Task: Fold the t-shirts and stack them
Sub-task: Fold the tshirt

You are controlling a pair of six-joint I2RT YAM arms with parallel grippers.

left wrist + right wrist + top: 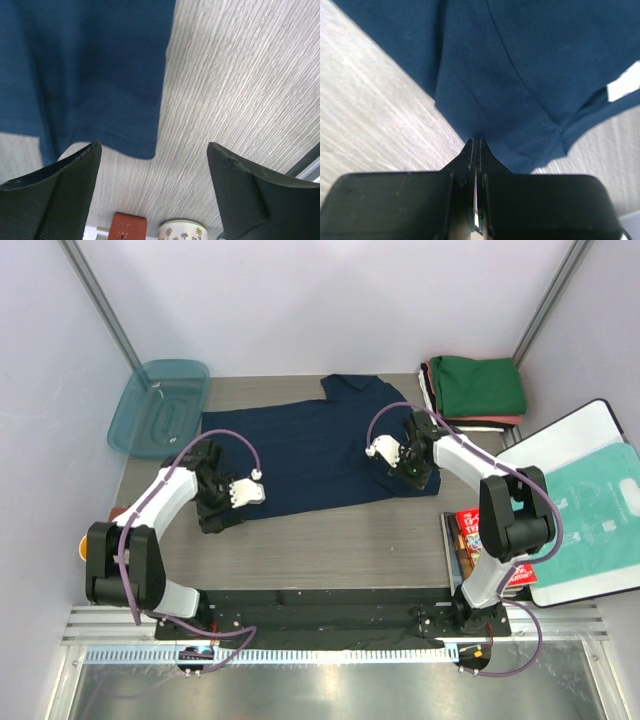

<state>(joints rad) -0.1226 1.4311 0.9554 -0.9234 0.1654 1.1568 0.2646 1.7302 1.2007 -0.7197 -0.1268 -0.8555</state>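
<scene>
The dark navy t-shirt (310, 450) lies spread flat on the grey table, collar toward the right. My left gripper (213, 508) is open and empty, hovering at the shirt's near-left hem corner (135, 145); the corner lies between its fingers (65, 185). My right gripper (420, 475) is shut, its tips (476, 141) pinched on the shirt's right edge (520, 75), near a small white tag (623, 85). A stack of folded shirts stands at the back right: green (478, 385) on top, salmon-red (490, 421) and white below.
A teal plastic lid (160, 405) lies at the back left. A teal-printed plastic bag (590, 500) lies on a white board at the right, with a red box (468, 530) beside it. A red block (122, 227) and a floral cup (182, 231) stand near the left edge.
</scene>
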